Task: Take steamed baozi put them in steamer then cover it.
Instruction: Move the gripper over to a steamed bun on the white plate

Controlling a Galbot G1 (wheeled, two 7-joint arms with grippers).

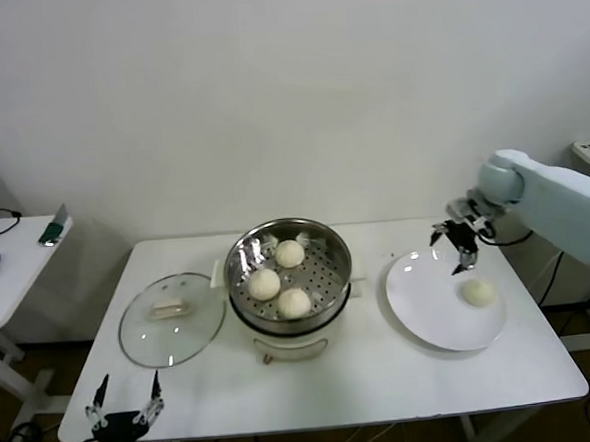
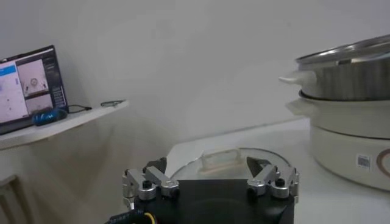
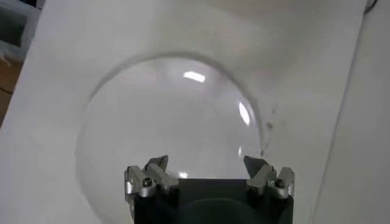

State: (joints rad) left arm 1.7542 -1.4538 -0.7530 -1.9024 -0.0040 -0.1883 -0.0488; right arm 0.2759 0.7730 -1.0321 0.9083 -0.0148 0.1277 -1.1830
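Three buns (image 1: 278,278) already sit on the perforated floor of the steamer (image 1: 334,269) at the middle of the desk (image 1: 385,376); the fourth bun (image 1: 477,291) lies alone on the white plate (image 1: 421,313) to the steamer's right, toward the plate's right side. That last bun is your step in hand.

Your right gripper (image 1: 456,241) hangs above the far edge of the plate, jaws spread wide and holding nothing. Its wrist camera looks straight down on bare plate (image 3: 170,122), with no bun in view, so you are not yet over the target. Bring the gripper toward the robot and a little right until the bun sits centred between the fingers, then descend straight. Close gently: the dough looks soft and will likely dent or roll off the smooth plate if one finger touches first. Lift clear of the steamer's rim before crossing, and aim for the open patch of floor on the right side of the basket.

The glass lid (image 1: 171,319) rests flat on the desk left of the steamer, handle (image 1: 169,309) up. Your left gripper (image 1: 125,404) waits low at the desk's near-left edge, also wide open and empty, just in front of the lid.
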